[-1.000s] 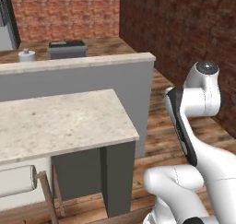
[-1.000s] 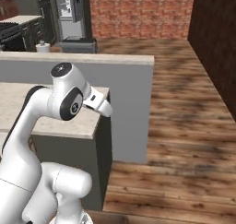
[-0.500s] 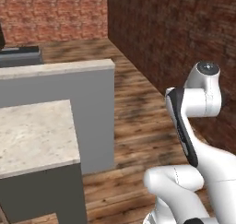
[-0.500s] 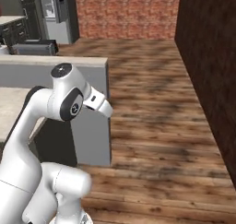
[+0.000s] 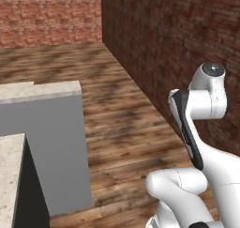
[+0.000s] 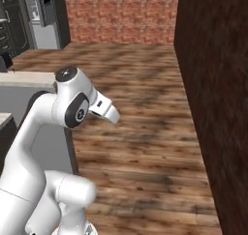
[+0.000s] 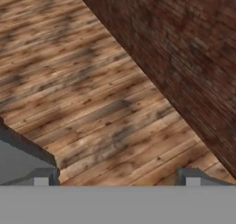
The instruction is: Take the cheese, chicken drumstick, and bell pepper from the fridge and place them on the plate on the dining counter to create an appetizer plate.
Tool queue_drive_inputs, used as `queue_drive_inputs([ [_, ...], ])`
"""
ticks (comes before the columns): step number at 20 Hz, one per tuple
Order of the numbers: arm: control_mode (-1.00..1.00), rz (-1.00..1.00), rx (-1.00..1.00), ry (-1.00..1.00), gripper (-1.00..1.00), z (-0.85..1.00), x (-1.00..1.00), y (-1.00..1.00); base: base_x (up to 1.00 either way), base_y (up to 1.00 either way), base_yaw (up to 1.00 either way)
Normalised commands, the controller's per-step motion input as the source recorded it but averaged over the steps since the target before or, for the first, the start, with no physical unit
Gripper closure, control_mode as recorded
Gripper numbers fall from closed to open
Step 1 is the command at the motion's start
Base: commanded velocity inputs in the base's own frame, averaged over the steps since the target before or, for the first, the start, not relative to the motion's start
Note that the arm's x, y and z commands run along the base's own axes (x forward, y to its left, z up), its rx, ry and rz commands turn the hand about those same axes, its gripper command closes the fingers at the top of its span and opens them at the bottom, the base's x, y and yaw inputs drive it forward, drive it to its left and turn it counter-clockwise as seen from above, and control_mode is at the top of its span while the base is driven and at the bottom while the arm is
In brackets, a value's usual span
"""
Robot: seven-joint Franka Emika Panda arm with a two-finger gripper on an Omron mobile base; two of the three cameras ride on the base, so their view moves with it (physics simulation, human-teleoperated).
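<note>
My gripper (image 7: 117, 180) is open. Its two dark fingertips (image 7: 41, 179) stand wide apart over wooden floor with nothing between them. The arm is folded up high in both base views, its hand (image 6: 104, 110) pointing right and down. A corner of the dining counter (image 5: 9, 171), beige speckled stone on a dark base, shows at the lower left. The fridge (image 6: 48, 31) appears as a tall grey unit far back at the upper left. The cheese, chicken drumstick, bell pepper and plate are out of view.
A grey half-wall with a tan top ledge (image 5: 42, 88) stands left of the arm, and its corner (image 7: 18, 158) shows in the hand view. A dark brick wall (image 5: 178, 44) runs close along the right. Wooden floor (image 6: 140, 132) stretches ahead.
The whole scene has slid left in both base views, so the base has turned right. The counters now sit at the left edge. The arm keeps its pose and the gripper stays open.
</note>
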Motion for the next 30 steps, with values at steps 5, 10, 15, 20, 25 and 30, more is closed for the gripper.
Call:
queue_drive_inputs([
  [5, 1.00, 0.00, 0.00, 0.00, -1.00, 0.00, 0.00, 0.00, 1.00, -0.05, 0.01],
  [10, 1.00, 0.00, 0.00, 0.00, -1.00, 0.00, 0.00, 0.00, 1.00, 0.00, 0.01],
  [15, 1.00, 0.00, 0.00, 0.00, -1.00, 0.00, 0.00, 0.00, 1.00, 0.00, 0.00],
  [20, 1.00, 0.00, 0.00, 0.00, -1.00, 0.00, 0.00, 0.00, 1.00, 0.00, 0.16],
  [25, 1.00, 0.00, 0.00, 0.00, -1.00, 0.00, 0.00, 0.00, 1.00, 0.00, 0.45],
  [30, 1.00, 0.00, 0.00, 0.00, -1.00, 0.00, 0.00, 0.00, 1.00, -0.02, 0.60],
])
